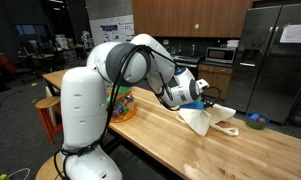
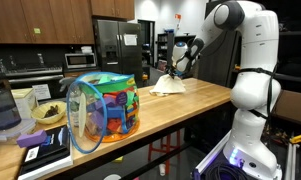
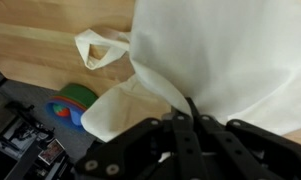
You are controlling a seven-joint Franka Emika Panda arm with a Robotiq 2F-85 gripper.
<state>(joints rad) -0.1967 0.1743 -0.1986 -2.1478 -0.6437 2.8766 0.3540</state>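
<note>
A cream cloth bag (image 1: 202, 120) with a looped handle lies on the wooden table (image 1: 180, 150); it also shows in an exterior view (image 2: 171, 86). My gripper (image 1: 203, 90) hangs just above it and is shut on a pinched-up fold of the cloth. In the wrist view the bag (image 3: 225, 55) fills the upper right, its handle loop (image 3: 100, 47) lies on the wood, and the black fingers (image 3: 187, 120) close together on the fold.
A colourful mesh toy basket (image 2: 104, 108) stands on the table near the robot base, also seen in an exterior view (image 1: 121, 103). A small blue-green object (image 1: 255, 118) lies beyond the bag. Books and containers (image 2: 40, 145) sit at the table end.
</note>
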